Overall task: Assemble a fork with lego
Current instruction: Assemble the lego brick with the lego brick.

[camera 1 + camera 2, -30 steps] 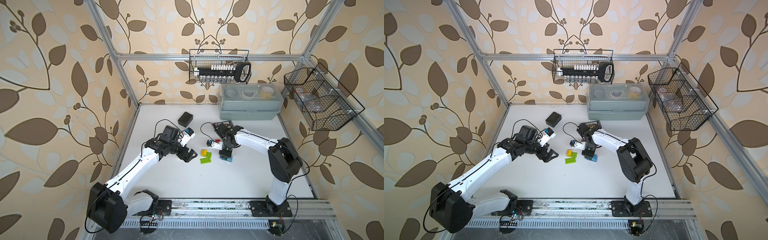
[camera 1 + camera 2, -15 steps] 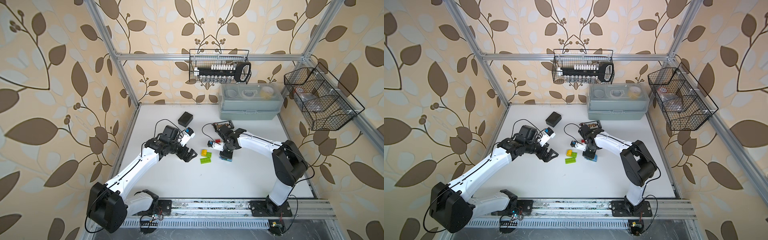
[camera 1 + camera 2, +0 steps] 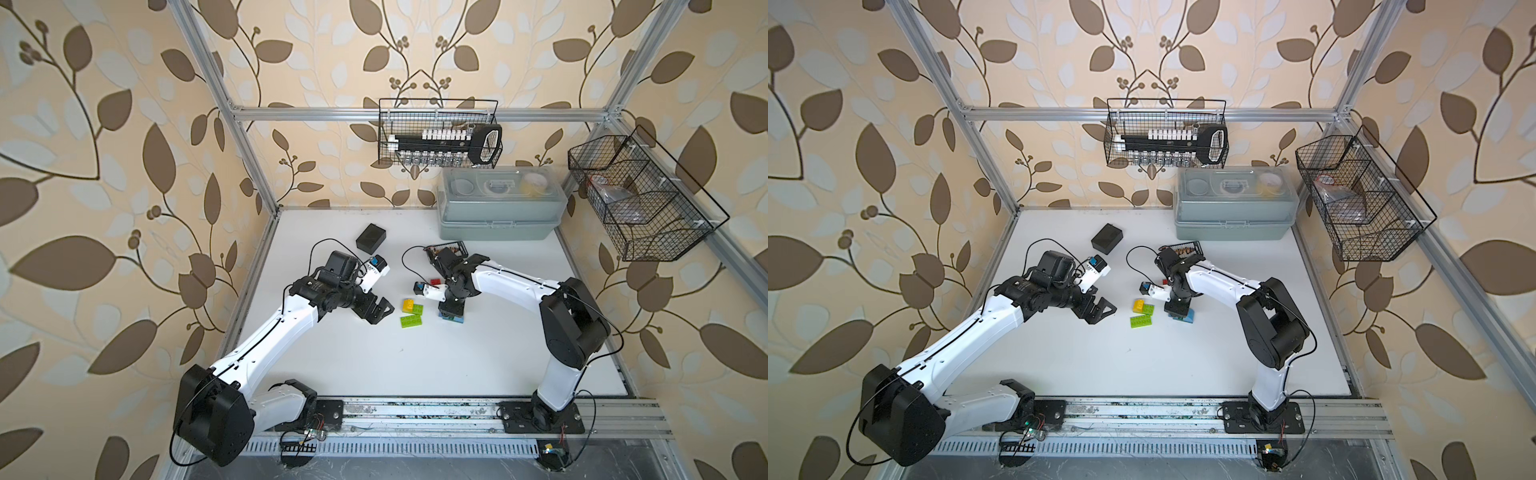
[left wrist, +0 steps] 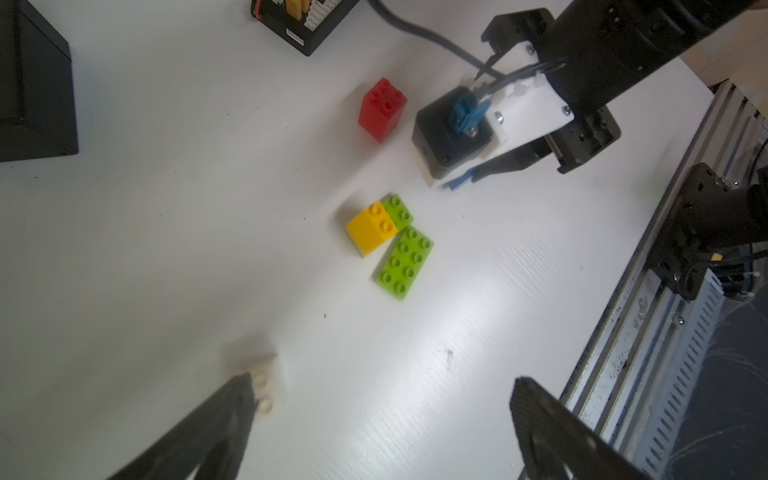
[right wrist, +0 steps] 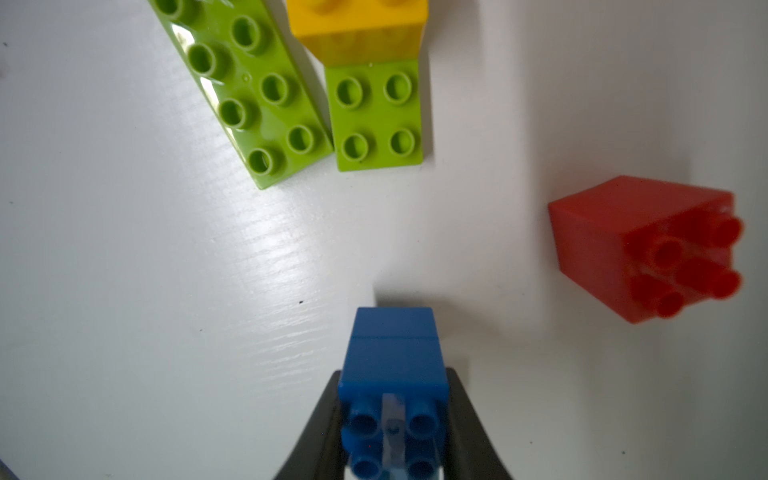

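My right gripper [image 5: 395,399] is shut on a blue brick [image 5: 395,353], held low over the table with its studs toward the wrist camera. In both top views this gripper [image 3: 451,308] points down, and a light-blue brick [image 3: 457,319] shows at its tip. A yellow brick [image 3: 407,304] sits on one end of a lime oblong [image 5: 376,116]. A second lime oblong [image 3: 410,321] lies beside them. A red brick [image 3: 435,281] stands upright further back. My left gripper [image 3: 376,311] stands open left of the bricks, well above a white brick [image 4: 266,386].
A black box [image 3: 371,238] sits at the back left. A small black tray [image 3: 451,248] lies behind the right wrist, and a grey toolbox [image 3: 498,208] stands against the back wall. Wire baskets [image 3: 644,199] hang above. The metal rail [image 3: 415,411] runs along the front edge.
The right arm's elbow has swayed slightly while its gripper stays in place on the blue brick. The left arm and the loose bricks have not moved.
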Robot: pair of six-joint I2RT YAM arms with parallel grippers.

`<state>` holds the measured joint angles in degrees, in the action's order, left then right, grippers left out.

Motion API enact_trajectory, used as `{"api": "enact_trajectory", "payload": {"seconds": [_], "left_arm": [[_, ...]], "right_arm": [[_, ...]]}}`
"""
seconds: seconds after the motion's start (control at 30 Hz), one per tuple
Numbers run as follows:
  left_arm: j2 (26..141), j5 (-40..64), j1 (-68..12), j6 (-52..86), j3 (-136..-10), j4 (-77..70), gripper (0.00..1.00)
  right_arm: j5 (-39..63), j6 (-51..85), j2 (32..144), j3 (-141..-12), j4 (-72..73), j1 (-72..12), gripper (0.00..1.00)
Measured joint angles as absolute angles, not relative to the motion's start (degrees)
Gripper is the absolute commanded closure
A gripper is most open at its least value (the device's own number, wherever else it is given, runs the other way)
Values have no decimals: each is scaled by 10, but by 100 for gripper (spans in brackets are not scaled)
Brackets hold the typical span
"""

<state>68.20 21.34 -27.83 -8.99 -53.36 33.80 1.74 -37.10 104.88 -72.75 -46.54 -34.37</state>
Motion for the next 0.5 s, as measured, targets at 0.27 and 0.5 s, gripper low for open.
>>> {"api": "enact_trajectory", "payload": {"seconds": [0.27,0.5], "left_arm": [[682,211,-278,-90,-534,338,1],[682,211,-278,-90,-534,338,1]], "right_arm": [[12,-359,1048,-724,-456,-350,100],[18,-343,1031,-700,-423,-356,100]]}}
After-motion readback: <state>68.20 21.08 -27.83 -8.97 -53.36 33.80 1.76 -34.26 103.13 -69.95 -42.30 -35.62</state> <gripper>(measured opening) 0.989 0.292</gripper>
